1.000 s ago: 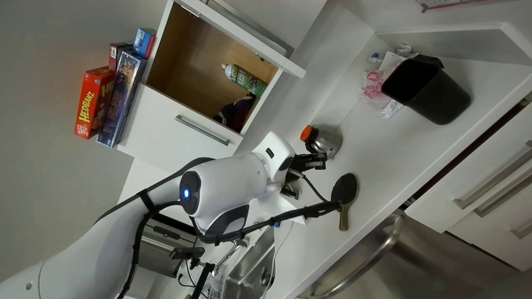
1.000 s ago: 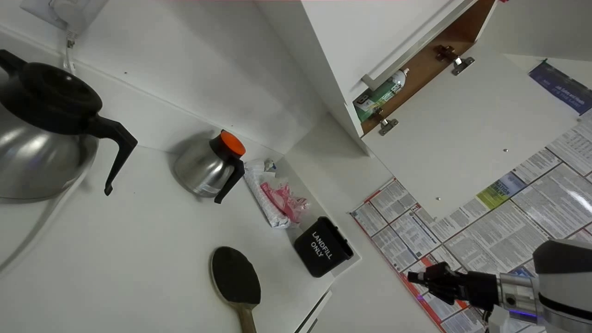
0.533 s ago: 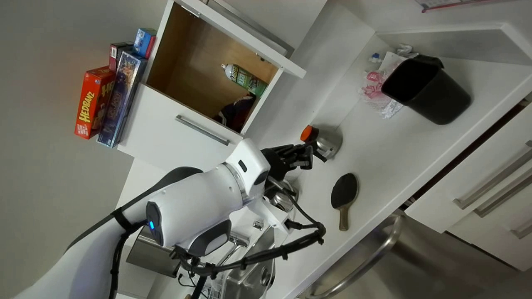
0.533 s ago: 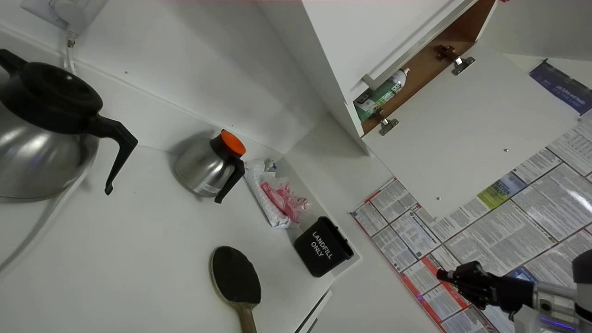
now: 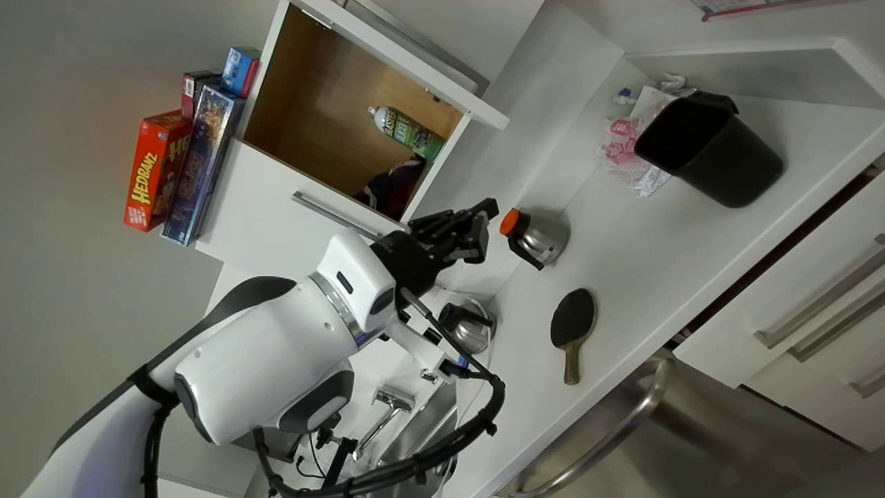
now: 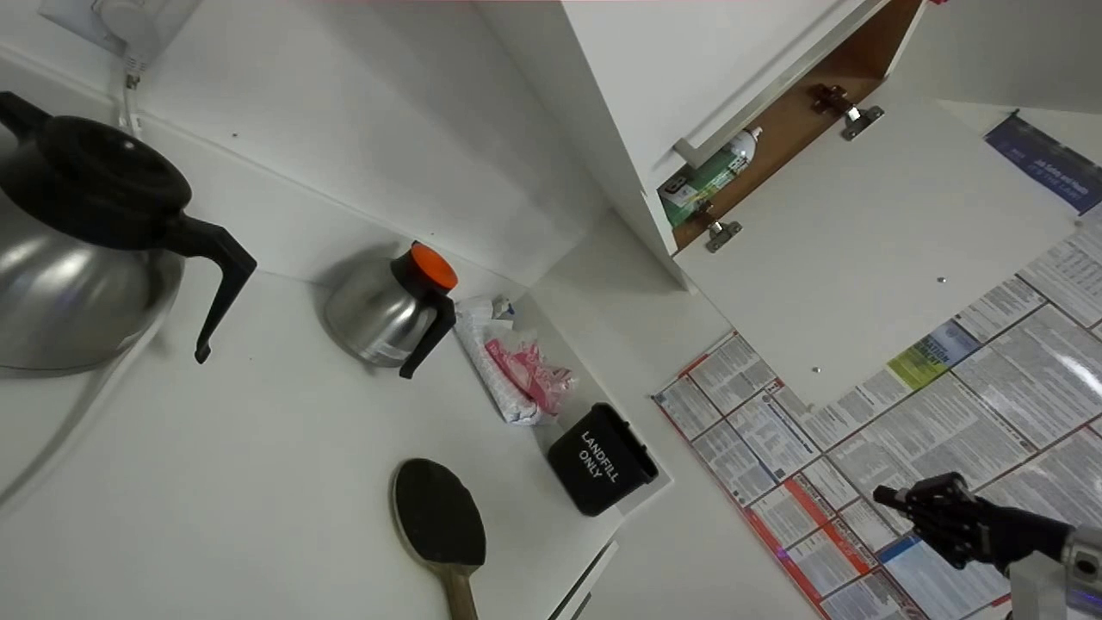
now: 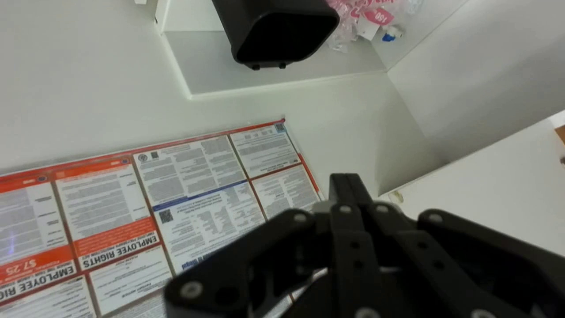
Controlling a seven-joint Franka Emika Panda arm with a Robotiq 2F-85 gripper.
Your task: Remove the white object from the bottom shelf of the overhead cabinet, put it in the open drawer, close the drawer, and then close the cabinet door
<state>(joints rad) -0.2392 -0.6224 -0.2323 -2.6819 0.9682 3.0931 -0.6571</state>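
Wooden cabinet interior (image 5: 332, 104), metal carafe (image 6: 368, 314)

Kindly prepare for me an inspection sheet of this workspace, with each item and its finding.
Surface: white counter, partly occupied.
Overhead cabinet: open, green spray can standing inside.
Cabinet door: standing open.
Drawer: dark gap between its front and the counter; how far open, cannot tell.
White object: nothing seen.
Clutter: orange-topped carafe, black-topped carafe, paddle, black bin and crumpled plastic.
End effector: shut, holding nothing.
Cables: black cable looping beside the arm; white plug, plugged in.
Surroundings: wall poster, game boxes on the cabinet.
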